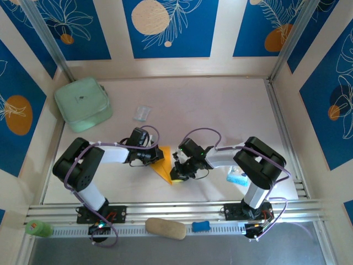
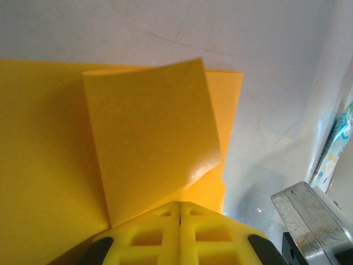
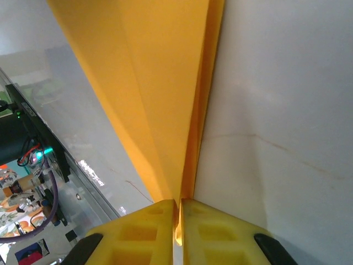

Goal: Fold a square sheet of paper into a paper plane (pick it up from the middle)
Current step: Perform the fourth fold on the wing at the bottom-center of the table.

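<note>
Nearest, beside the aluminium rail (image 1: 182, 208) at the bench's front edge, lie a tan oval lump (image 1: 165, 228) and a small blue block (image 1: 201, 226), both well apart from the work. Just beyond, the thin orange-yellow paper sheet (image 1: 164, 165) rests on the pale bench (image 1: 231, 110) between the left arm (image 1: 83, 165) and the right arm (image 1: 259, 160). It is creased to a narrower pointed shape, so the folding looks partly done. The left jaws are pressed together. In the left wrist view a curled flap (image 2: 149, 138) of the sheet rises out of their seam, so they seem clamped on its edge. The right jaws are all but together too, nipping the layered edge of the sheet where it runs into their seam. A small blue-and-white packet (image 1: 238, 176) lies near the right arm. Farther back sit a small clear plastic wrapper (image 1: 142, 112) and, in the far left corner, a mint-green pouch (image 1: 83, 100).

With both grips on one thin sheet, the likeliest trouble is a tear if the arms draw apart or twist against each other. The flap is bowed, not flat, so pressing it down off line would set a crooked crease and a lopsided wing. If either grip slips, the layers may spring open and the sheet may slide on the smooth bench
</note>
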`<action>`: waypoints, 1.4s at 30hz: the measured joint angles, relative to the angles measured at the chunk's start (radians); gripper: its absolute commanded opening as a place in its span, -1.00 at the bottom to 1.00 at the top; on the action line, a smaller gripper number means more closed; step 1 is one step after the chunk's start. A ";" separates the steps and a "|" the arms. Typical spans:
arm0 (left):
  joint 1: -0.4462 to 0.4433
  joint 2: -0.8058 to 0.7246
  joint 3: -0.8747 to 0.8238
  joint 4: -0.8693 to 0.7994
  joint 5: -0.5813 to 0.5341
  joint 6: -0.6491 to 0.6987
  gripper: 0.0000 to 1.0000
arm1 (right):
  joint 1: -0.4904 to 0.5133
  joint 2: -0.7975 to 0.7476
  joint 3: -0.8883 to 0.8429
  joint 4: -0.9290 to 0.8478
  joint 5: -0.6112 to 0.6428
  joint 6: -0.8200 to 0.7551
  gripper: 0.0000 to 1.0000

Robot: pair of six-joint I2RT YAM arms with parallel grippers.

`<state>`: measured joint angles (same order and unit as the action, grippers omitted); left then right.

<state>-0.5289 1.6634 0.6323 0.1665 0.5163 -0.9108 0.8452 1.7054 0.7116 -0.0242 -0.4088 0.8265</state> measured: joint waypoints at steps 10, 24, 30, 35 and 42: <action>0.000 -0.006 -0.006 0.003 -0.004 0.000 -0.93 | 0.010 0.006 0.012 -0.027 0.003 -0.019 -0.77; 0.000 -0.119 -0.103 0.020 -0.129 -0.061 -0.97 | -0.058 -0.168 0.041 -0.099 0.067 -0.003 -0.76; 0.000 -0.137 -0.116 0.020 -0.156 -0.080 -0.97 | 0.009 -0.039 0.156 -0.046 0.042 0.014 -0.82; 0.000 -0.137 -0.116 0.020 -0.157 -0.080 -0.97 | 0.016 0.024 0.167 -0.011 0.035 0.032 -0.83; 0.000 -0.137 -0.116 0.020 -0.157 -0.080 -0.97 | 0.005 0.049 0.158 0.024 0.008 0.037 -0.83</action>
<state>-0.5289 1.5269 0.5167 0.1867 0.3592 -0.9905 0.8501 1.7542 0.8700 -0.0002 -0.4011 0.8635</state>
